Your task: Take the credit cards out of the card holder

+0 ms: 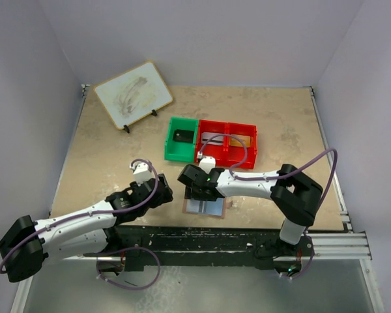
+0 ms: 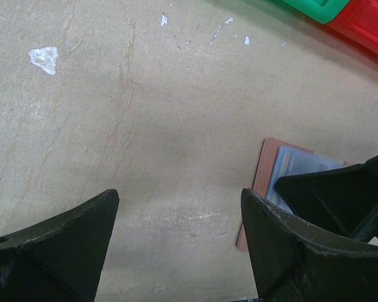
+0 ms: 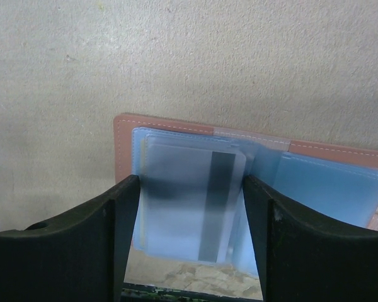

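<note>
Right gripper [image 1: 201,193] is pictured low over the card holder [image 1: 208,207], which is laid open by the middle of the table's near edge. Its fingers [image 3: 123,214] are spread either side of a frosted sleeve with a dark-striped card [image 3: 195,201]; whether the card is pinched cannot be told. Left gripper [image 1: 159,192] is held open over bare table just left of the holder. A green bin [image 1: 171,147] and a red bin [image 1: 244,163] are seen beyond, with a white board [image 1: 133,94] at the far left corner.
</note>
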`<state>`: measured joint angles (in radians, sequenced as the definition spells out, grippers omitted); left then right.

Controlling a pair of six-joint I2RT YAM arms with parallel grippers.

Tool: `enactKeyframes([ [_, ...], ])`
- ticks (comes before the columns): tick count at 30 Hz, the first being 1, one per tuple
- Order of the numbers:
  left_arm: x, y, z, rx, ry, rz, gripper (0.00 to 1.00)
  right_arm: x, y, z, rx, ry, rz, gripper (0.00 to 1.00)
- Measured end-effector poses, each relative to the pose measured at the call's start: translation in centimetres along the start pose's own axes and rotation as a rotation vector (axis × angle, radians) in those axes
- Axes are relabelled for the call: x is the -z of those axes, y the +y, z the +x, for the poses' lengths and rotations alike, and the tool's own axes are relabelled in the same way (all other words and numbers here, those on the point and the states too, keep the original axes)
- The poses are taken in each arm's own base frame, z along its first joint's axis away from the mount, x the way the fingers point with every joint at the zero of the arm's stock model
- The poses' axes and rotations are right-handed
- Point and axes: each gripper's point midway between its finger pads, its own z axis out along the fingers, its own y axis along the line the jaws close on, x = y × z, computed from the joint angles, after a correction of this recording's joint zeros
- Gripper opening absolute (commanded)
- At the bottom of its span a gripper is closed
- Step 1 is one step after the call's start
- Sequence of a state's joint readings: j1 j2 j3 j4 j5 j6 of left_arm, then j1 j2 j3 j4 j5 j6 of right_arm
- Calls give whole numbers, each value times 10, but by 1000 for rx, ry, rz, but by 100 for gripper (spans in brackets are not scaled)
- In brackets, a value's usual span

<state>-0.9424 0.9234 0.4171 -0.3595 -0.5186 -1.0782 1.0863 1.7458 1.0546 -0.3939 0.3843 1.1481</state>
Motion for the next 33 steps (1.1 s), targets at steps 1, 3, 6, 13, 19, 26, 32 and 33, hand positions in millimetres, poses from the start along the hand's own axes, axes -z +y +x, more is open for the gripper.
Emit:
enactKeyframes([
  [1, 0, 0, 0, 0, 2, 1, 76, 0, 0, 0, 4, 0, -2, 70],
  [3, -1, 0, 3, -3, 10, -1, 76, 0, 0, 0, 10, 0, -2, 69],
  [6, -3, 0, 6, -9, 22, -5, 76, -1, 0, 0, 17, 1, 3, 65],
  [13, -2, -1, 6, -8, 25, -2, 75, -1, -3, 0, 18, -3, 12, 63],
  [19, -1, -7, 6, 3, 30, 24, 74, 1, -1, 3, 10, -1, -45, 63],
  [26, 10, -44, -3, 86, 22, 216, 65, 3, -1, 2, -18, -3, -119, 63],
  [32, 9, -59, 17, 91, 93, 322, 61, 4, -2, 2, -55, 2, -179, 62],
  [33, 9, -61, 20, 85, 107, 333, 60, 4, 1, 1, -66, 0, -198, 62],
])
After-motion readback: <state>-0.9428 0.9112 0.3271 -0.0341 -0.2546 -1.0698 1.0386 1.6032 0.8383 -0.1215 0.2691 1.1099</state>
